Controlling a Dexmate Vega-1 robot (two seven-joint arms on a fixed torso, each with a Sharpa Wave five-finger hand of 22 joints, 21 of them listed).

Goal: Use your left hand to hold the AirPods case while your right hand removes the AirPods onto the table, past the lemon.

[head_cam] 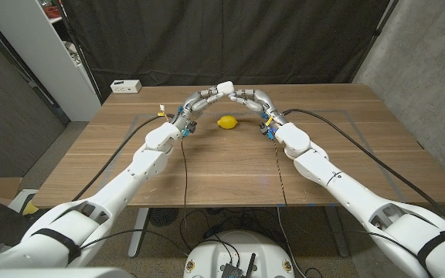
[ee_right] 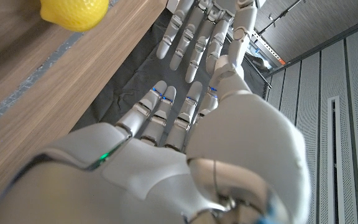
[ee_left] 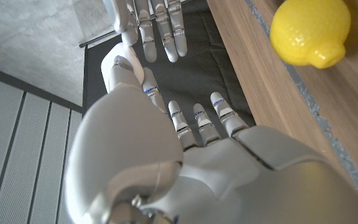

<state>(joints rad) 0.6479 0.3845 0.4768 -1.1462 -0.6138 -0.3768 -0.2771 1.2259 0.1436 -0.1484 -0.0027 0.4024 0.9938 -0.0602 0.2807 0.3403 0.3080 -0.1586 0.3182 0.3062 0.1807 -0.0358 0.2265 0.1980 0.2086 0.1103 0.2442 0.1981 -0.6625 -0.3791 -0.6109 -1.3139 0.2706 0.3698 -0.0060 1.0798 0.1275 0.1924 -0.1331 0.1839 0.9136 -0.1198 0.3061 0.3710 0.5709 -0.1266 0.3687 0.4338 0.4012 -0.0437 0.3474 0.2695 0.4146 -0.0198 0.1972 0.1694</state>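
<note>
Fingers of both hands are meeting above the far table (head_cam: 323, 147), beyond the lemon (head_cam: 227, 122). Left hand (head_cam: 201, 100) is gripping the white case (head_cam: 225, 87), apparently steadying it. Right hand (head_cam: 250, 99) is touching the case's other side, likely reaching for the AirPods. Wrist views: fingers loosely extended; whether the right is pinching anything, cannot tell.

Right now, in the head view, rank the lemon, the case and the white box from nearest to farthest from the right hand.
1. Case: at the fingertips of the right hand, raised above the table.
2. Lemon: on the table, a little to that hand's left and nearer the robot.
3. White box: far off at the back left corner.
</note>
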